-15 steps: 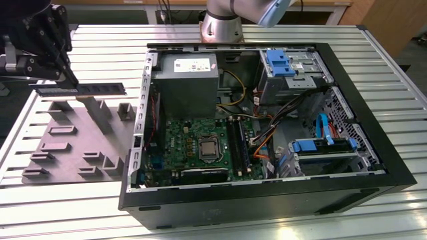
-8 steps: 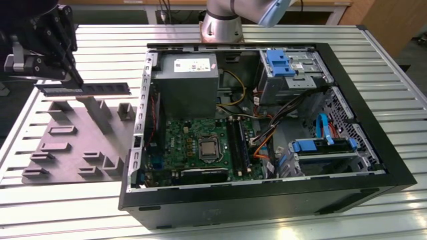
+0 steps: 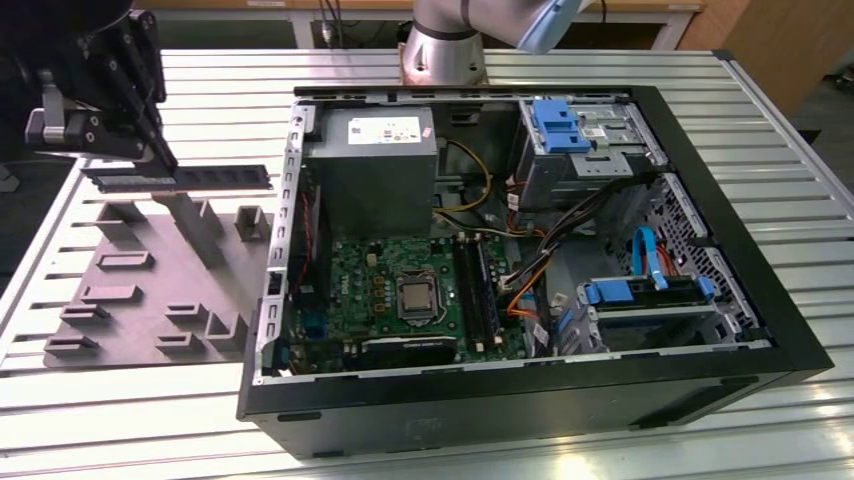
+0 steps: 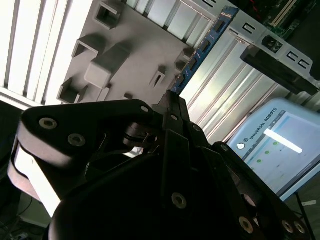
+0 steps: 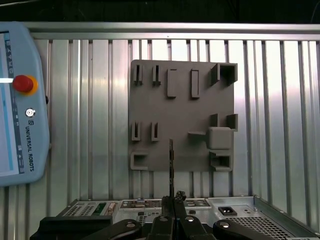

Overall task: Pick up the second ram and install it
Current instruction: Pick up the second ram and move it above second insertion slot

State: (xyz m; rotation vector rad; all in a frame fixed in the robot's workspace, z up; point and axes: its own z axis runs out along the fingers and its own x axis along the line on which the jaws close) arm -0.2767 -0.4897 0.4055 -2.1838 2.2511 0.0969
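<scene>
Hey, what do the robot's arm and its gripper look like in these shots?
The arm is a silver-grey cylindrical tube with a light blue joint cap. The black gripper has flat linkage fingers joined by round silver pivot pins, on a black body.

Ribbed metal desk (image 3: pixel 787 200). Grey fixture plate (image 3: pixel 140 285) lies flat toward the exterior view's left, with the open computer case (image 3: pixel 507 410) just beside it. Pale blue teach pendant (image 5: pixel 22 130) lies on the slats near the plate.
</scene>
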